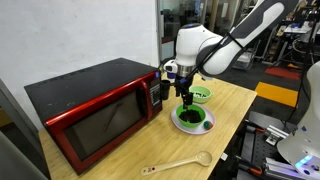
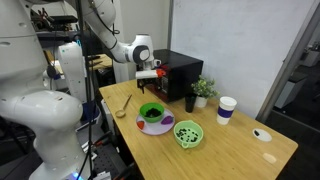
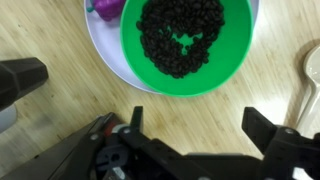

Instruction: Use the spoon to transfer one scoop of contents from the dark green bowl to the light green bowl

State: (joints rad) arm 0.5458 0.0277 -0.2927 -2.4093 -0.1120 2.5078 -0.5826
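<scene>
Pincer [image 3: 195,120] released wide, empty, above wooden surface [image 3: 50,40]. Just beyond: dark green bowl [image 3: 228,72] on white plate [image 3: 100,45], heaped with black contents [image 3: 180,40]. Spoon [image 3: 311,75] flat on surface, off to side, untouched. Farther in an exterior view, light green bowl [image 1: 201,94].

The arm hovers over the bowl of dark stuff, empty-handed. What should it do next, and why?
Probably swing the pincer over to the wooden spoon and come down on its handle. The pincer is open and empty above the dark green bowl, while the spoon lies untouched on the table, apart from it; nothing can be scooped until it is held.
</scene>
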